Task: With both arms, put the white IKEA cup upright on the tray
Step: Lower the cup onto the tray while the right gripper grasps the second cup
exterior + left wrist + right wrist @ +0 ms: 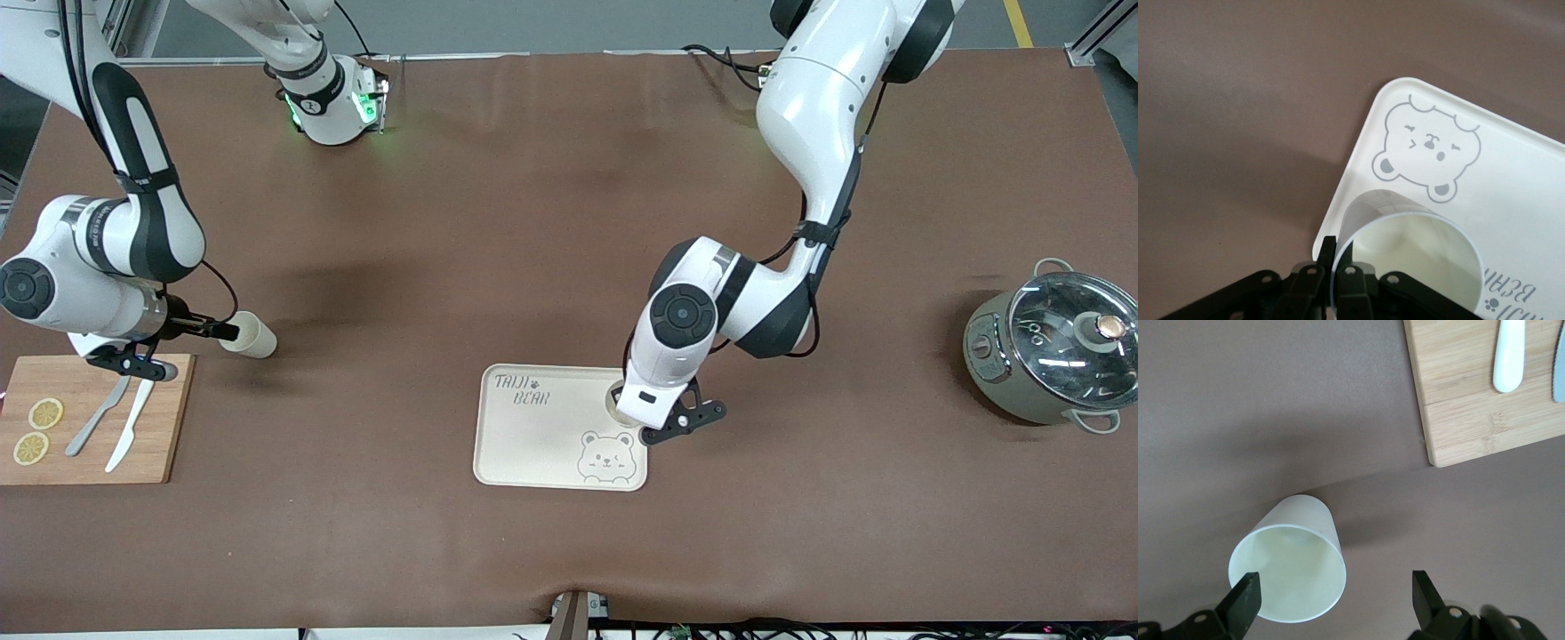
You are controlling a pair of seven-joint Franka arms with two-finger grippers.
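- The white cup (1405,247) is held upright in the air over the tray (533,444), mouth up, at the tray's corner farthest from the front camera on the side toward the left arm's end, above the bear drawing (607,458) as the front camera sees it
- The left gripper (1338,277) is clamped on the white cup at the rim, one finger inside the wall and one outside; a rim pinch like this looks chosen to keep the cup vertical while it is set down
- The white cup is close to the tray's rounded edge, so little margin is left on that side; the middle of the tray and the "TAIJI BEAR" lettering (522,389) are bare, with room to move inward
- To let go, I judge the left gripper needs to part and lift straight up; a sideways pull could tip the cup off the edge
- A second white cup (252,336) stands upright on the tabletop (569,222), well apart from the tray toward the right arm's end
- The right gripper (1335,597) is at that cup's mouth with fingers wide apart, one fingertip at the rim, nothing held
- A wooden cutting board (164,418) with two knives and lemon slices lies just beside that cup, limiting the sweep there
- A lidded pot (1053,356) stands well apart from the tray toward the left arm's end; bare tabletop lies between
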